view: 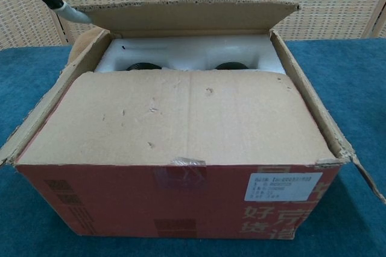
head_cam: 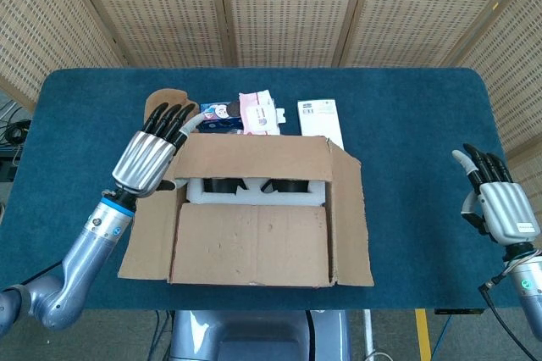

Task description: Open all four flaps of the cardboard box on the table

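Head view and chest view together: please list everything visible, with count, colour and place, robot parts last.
brown cardboard box with red printed front: one, mid-table; far flap lifted, near flap flat, side flaps splayed out.
white foam insert: one, inside the box, two dark round items set in it.
brown plush toy: one, behind the box's far-left corner.
blue printed packet: one, behind the box.
pink-and-white packet: one, right of the blue one.
white flat carton: one, behind the box's far-right corner.
blue cloth-covered table: one.
beige perforated screen panels: several, behind the table.
left hand: silver and black, fingertip under the far flap's left edge.
right hand: silver and black, at the table's right edge, holding nothing.
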`<action>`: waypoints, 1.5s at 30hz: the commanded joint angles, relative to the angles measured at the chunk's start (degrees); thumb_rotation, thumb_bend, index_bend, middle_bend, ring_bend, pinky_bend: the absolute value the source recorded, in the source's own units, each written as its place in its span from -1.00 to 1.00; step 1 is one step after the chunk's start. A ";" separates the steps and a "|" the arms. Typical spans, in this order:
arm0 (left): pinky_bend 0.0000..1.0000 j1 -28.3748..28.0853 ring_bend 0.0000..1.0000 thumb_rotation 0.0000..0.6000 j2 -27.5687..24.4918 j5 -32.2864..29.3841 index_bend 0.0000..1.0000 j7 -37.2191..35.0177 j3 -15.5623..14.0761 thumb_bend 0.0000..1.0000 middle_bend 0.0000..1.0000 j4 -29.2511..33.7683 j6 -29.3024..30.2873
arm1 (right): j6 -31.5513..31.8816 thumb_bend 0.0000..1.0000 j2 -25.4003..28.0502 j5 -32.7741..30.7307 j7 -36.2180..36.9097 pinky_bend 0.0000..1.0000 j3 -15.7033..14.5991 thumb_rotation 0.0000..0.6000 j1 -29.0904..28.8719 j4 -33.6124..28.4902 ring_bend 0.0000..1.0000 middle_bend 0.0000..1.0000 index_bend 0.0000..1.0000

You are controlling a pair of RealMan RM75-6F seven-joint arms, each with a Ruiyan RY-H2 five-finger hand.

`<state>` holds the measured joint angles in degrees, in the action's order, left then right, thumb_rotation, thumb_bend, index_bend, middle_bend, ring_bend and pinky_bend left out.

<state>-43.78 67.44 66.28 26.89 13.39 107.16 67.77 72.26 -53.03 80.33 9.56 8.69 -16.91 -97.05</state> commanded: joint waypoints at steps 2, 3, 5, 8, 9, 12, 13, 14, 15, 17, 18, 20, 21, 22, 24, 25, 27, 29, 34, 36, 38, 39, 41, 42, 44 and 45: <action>-1.00 -1.30 -1.00 0.98 -0.33 -0.98 -1.00 0.09 2.00 -0.64 -1.00 -0.97 -0.64 | 0.16 1.00 0.03 0.02 0.04 -1.00 -0.03 1.00 0.13 -0.08 -1.00 -1.00 -1.00; -1.00 -1.56 -1.00 0.98 -0.31 -1.14 -1.00 0.27 2.31 -0.64 -1.00 -1.22 -0.71 | 0.19 1.00 0.03 0.02 0.05 -1.00 -0.03 1.00 0.15 -0.08 -1.00 -1.00 -1.00; -1.00 -2.18 -1.00 0.97 -0.22 -1.46 -1.00 0.64 3.02 -0.64 -1.00 -1.81 -0.86 | 0.26 1.00 0.05 0.00 0.08 -1.00 -0.05 1.00 0.23 -0.10 -1.00 -1.00 -1.00; -1.00 -3.39 -1.00 0.98 -0.01 -2.20 -1.00 1.15 4.41 -0.64 -1.00 -2.71 -1.17 | 0.45 1.00 0.14 0.04 0.11 -1.00 -0.10 1.00 0.40 -0.18 -1.00 -1.00 -1.00; -1.00 -3.98 -1.00 0.98 0.14 -2.08 -1.00 1.32 5.29 -0.64 -1.00 -3.23 -0.82 | 0.59 1.00 0.23 0.02 0.15 -1.00 -0.08 1.00 0.49 -0.20 -1.00 -1.00 -1.00; -1.00 -5.04 -1.00 0.98 0.93 -2.33 -1.00 1.67 6.38 -0.64 -1.00 -4.66 -0.59 | 0.83 1.00 0.45 0.12 0.32 -1.00 -0.09 1.00 0.67 -0.34 -1.00 -1.00 -1.00; -1.00 -5.47 -1.00 0.98 1.22 -2.57 -1.00 1.94 6.72 -0.64 -1.00 -5.14 -0.62 | 0.89 1.00 0.49 0.16 0.38 -1.00 -0.10 1.00 0.72 -0.36 -1.00 -1.00 -1.00; -1.00 -6.07 -1.00 0.98 1.61 -3.04 -1.00 2.49 7.15 -0.64 -1.00 -5.83 -0.70 | 0.99 1.00 0.57 0.23 0.43 -1.00 -0.13 1.00 0.80 -0.40 -1.00 -1.00 -1.00; -1.00 -6.52 -1.00 0.98 1.93 -3.45 -1.00 2.86 7.45 -0.64 -1.00 -6.36 -0.81 | 1.03 1.00 0.60 0.25 0.47 -1.00 -0.14 1.00 0.84 -0.40 -1.00 -1.00 -1.00; -1.00 -7.68 -1.00 0.98 2.86 -4.18 -1.00 3.73 8.07 -0.64 -1.00 -8.19 -1.05 | 1.18 1.00 0.71 0.23 0.58 -1.00 -0.16 1.00 1.00 -0.39 -1.00 -1.00 -1.00; -1.00 -8.28 -1.00 0.97 3.40 -4.69 -1.00 4.33 8.26 -0.64 -1.00 -9.29 -1.27 | 1.27 1.00 0.77 0.22 0.65 -1.00 -0.18 1.00 1.09 -0.39 -1.00 -1.00 -1.00; -1.00 -9.35 -1.00 0.97 4.26 -5.97 -1.00 5.72 8.44 -0.64 -1.00 -11.27 -1.96 | 1.36 1.00 0.87 0.15 0.77 -1.00 -0.18 1.00 1.23 -0.34 -1.00 -1.00 -1.00; -1.00 -9.66 -1.00 0.97 4.52 -6.47 -1.00 6.04 8.52 -0.64 -1.00 -11.83 -2.19 | 1.40 1.00 0.89 0.14 0.81 -1.00 -0.18 1.00 1.26 -0.33 -1.00 -1.00 -1.00; -1.00 -10.23 -1.00 0.97 5.00 -7.30 -1.00 6.47 8.76 -0.64 -1.00 -12.67 -2.58 | 1.47 1.00 0.91 0.14 0.85 -1.00 -0.19 1.00 1.32 -0.32 -1.00 -1.00 -1.00; -1.00 -11.38 -1.00 0.97 6.03 -9.14 -1.00 7.36 9.25 -0.63 -1.00 -14.55 -3.30 | 1.51 1.00 0.93 0.18 0.95 -1.00 -0.25 1.00 1.42 -0.28 -1.00 -1.00 -1.00; -1.00 -11.99 -1.00 0.97 6.54 -10.20 -1.00 7.68 9.37 -0.63 -1.00 -15.84 -3.98 | 1.48 1.00 0.92 0.12 1.06 -1.00 -0.31 1.00 1.51 -0.18 -1.00 -1.00 -1.00; -1.00 -12.92 -1.00 0.96 7.05 -11.44 -1.00 8.12 9.47 -0.62 -1.00 -17.30 -5.10 | 1.42 1.00 0.88 0.02 1.27 -1.00 -0.34 1.00 1.58 -0.03 -1.00 -1.00 -1.00; -1.00 -13.72 -1.00 0.96 7.67 -12.44 -1.00 9.10 9.32 -0.62 -1.00 -18.98 -5.55 | 1.33 1.00 0.83 -0.09 1.44 -1.00 -0.37 1.00 1.64 0.18 -1.00 -1.00 -1.00; -1.00 -13.77 -1.00 0.95 7.95 -13.68 -1.00 9.48 8.66 -0.62 -1.00 -20.29 -5.71 | 1.33 1.00 0.77 -0.03 1.63 -1.00 -0.33 1.00 1.65 0.37 -1.00 -1.00 -1.00; -1.00 -13.47 -1.00 0.95 7.56 -14.36 -1.00 9.25 8.42 -0.62 -1.00 -20.03 -5.98 | 1.38 1.00 0.75 0.00 1.63 -1.00 -0.30 1.00 1.66 0.40 -1.00 -1.00 -1.00; -1.00 -13.21 -1.00 0.95 7.13 -14.74 -1.00 9.18 8.17 -0.62 -1.00 -19.75 -6.05 | 1.41 1.00 0.74 0.02 1.65 -1.00 -0.28 1.00 1.67 0.39 -1.00 -1.00 -1.00; -1.00 -13.26 -1.00 0.95 6.79 -14.62 -1.00 9.71 7.84 -0.61 -1.00 -19.87 -6.15 | 1.41 1.00 0.71 0.02 1.66 -1.00 -0.26 1.00 1.66 0.36 -1.00 -1.00 -1.00; -1.00 -13.19 -1.00 0.95 6.22 -14.96 -1.00 9.88 7.66 -0.61 -1.00 -19.37 -6.38 | 1.47 1.00 0.63 0.05 1.64 -1.00 -0.25 1.00 1.67 0.35 -1.00 -1.00 -1.00; -1.00 -13.21 -1.00 0.95 5.97 -15.09 -1.00 10.04 7.61 -0.61 -1.00 -19.12 -6.36 | 1.51 1.00 0.55 0.09 1.65 -1.00 -0.25 1.00 1.68 0.38 -1.00 -1.00 -1.00; -1.00 -13.31 -1.00 0.95 5.68 -14.82 -1.00 10.49 7.44 -0.61 -1.00 -19.06 -6.04 | 1.46 1.00 0.45 0.12 1.73 -1.00 -0.29 1.00 1.69 0.42 -1.00 -1.00 -1.00; -1.00 -13.39 -1.00 0.95 5.63 -14.42 -1.00 10.88 7.29 -0.61 -1.00 -19.32 -5.65 | 1.43 1.00 0.41 0.14 1.77 -1.00 -0.30 1.00 1.68 0.42 -1.00 -1.00 -1.00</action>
<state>-57.10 73.21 51.57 37.44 20.84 87.97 61.83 73.68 -52.62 80.47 11.32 8.39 -15.23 -96.63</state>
